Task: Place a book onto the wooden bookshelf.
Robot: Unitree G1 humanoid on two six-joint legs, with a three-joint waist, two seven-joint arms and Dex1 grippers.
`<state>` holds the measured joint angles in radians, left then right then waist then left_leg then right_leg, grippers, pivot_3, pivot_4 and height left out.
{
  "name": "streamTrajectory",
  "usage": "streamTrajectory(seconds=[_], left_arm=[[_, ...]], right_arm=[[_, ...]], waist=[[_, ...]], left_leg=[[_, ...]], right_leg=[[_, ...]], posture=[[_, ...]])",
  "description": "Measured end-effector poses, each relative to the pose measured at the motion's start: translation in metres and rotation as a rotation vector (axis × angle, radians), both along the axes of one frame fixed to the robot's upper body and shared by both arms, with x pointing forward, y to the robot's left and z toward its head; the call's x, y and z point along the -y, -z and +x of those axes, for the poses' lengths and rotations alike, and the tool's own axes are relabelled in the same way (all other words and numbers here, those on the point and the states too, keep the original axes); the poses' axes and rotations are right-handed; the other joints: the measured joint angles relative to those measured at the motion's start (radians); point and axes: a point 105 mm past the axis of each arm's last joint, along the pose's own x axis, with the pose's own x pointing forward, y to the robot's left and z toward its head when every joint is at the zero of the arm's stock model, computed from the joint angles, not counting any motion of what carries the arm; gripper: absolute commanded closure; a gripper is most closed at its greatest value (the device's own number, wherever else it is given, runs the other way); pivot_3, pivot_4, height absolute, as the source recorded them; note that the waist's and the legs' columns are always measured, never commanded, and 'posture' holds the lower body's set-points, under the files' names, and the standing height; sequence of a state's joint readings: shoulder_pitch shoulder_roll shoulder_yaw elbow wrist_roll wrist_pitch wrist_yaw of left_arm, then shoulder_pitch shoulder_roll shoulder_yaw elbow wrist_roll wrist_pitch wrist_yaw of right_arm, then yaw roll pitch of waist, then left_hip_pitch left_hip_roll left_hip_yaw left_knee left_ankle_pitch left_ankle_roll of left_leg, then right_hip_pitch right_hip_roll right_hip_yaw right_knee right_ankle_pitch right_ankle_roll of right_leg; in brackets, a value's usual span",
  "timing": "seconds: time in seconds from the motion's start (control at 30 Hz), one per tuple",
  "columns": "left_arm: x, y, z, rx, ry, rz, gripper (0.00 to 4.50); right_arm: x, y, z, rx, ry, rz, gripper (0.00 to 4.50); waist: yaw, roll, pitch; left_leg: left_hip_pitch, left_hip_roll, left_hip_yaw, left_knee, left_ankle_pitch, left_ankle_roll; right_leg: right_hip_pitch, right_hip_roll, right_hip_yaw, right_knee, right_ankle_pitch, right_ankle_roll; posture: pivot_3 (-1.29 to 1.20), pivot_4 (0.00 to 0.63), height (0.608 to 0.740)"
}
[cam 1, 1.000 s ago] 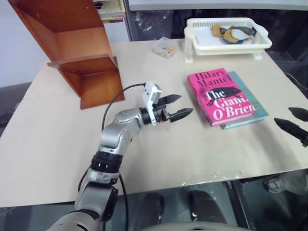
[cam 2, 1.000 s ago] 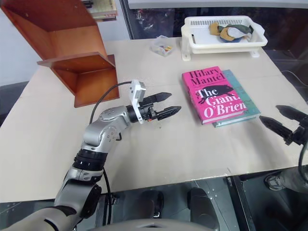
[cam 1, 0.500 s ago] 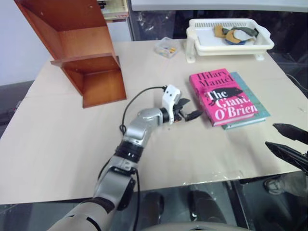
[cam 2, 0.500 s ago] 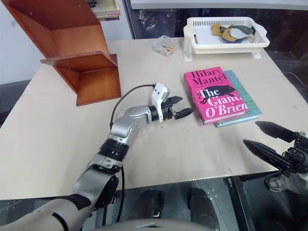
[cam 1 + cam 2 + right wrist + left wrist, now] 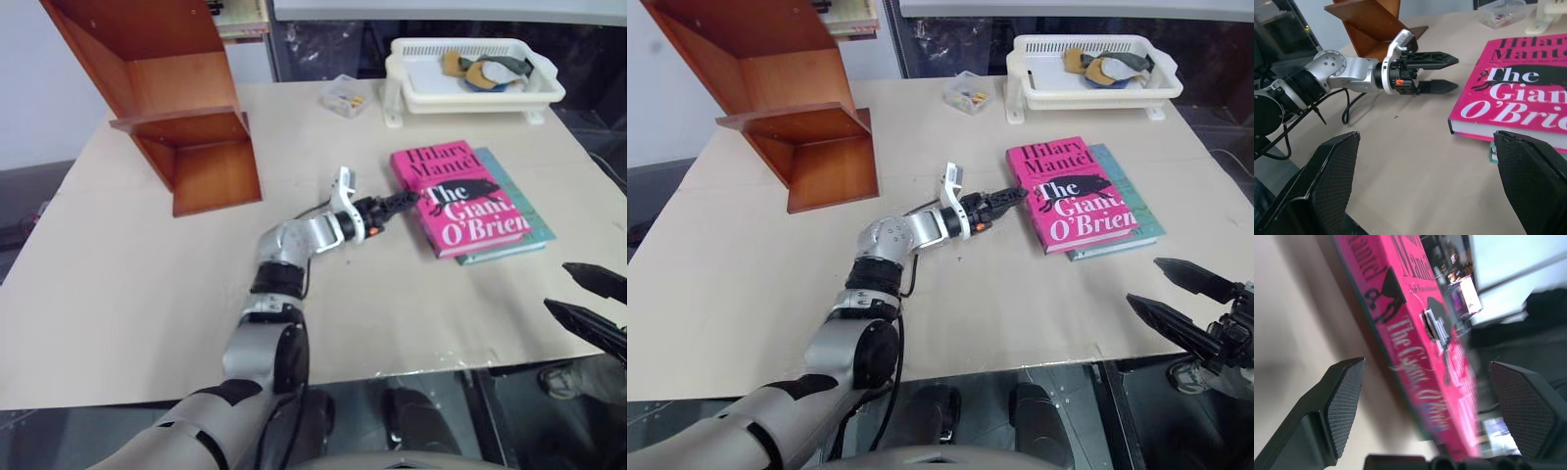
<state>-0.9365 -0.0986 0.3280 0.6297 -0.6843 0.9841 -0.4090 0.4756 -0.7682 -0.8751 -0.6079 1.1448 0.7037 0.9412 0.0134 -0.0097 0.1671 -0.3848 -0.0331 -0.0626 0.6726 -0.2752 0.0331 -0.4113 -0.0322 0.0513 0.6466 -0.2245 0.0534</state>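
The pink book [image 5: 457, 197] lies flat on my worktop [image 5: 137, 274], cover up, its long axis running away from me and angled a little to my left, spine toward my left hand [image 5: 397, 203]. It rests on one teal book [image 5: 511, 217]. My left hand's fingers stand apart, tips just beside the spine. My right hand [image 5: 1171, 294] hangs spread at the near right edge. One wooden bookshelf [image 5: 167, 108] stands far left, one white basket [image 5: 470, 88] behind.

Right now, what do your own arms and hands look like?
The left arm is silver-grey metal with black joint rings and a thin black cable looping beside it. Its left hand has a white wrist block, a small orange mark and two black pointed fingers. The right hand has matching black fingers with textured pads.
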Motion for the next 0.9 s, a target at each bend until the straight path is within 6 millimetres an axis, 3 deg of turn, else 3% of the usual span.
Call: streamTrajectory(seconds=[0.17,0.43,0.67,0.9], left_arm=[[0.005,-0.002,0.000,-0.107,-0.018,-0.064,0.03],[-0.001,0.019,0.008,-0.278,-0.096,-0.125,0.03],[0.009,0.007,0.017,-0.360,-0.109,-0.296,0.03],[0.024,0.002,0.017,-0.388,-0.085,-0.341,0.03]], right_arm=[[0.001,0.000,-0.002,0.004,0.001,-0.005,0.02],[0.004,-0.007,-0.002,0.026,0.011,-0.044,0.02],[0.002,-0.008,-0.003,0.022,0.003,-0.048,0.02],[-0.007,-0.008,-0.008,0.009,-0.026,-0.045,0.02]], waist=[[-0.001,0.000,0.000],[0.000,0.000,0.000],[0.003,0.000,0.000],[0.002,-0.001,0.000]], left_leg=[[0.000,0.000,0.000,-0.001,0.000,0.000],[0.000,-0.001,0.001,0.000,0.000,-0.001],[0.000,-0.002,0.000,0.000,0.000,-0.001],[-0.001,-0.003,0.000,0.000,0.000,-0.001]], right_leg=[[-0.001,0.000,0.001,0.000,0.000,0.000],[0.000,-0.001,0.001,0.000,0.000,0.000],[0.000,-0.001,0.000,-0.001,0.000,0.000],[0.000,-0.001,0.001,-0.001,-0.001,0.001]], posture=[[0.00,0.150,0.740],[0.00,0.150,0.740],[0.00,0.150,0.740],[0.00,0.150,0.740]])
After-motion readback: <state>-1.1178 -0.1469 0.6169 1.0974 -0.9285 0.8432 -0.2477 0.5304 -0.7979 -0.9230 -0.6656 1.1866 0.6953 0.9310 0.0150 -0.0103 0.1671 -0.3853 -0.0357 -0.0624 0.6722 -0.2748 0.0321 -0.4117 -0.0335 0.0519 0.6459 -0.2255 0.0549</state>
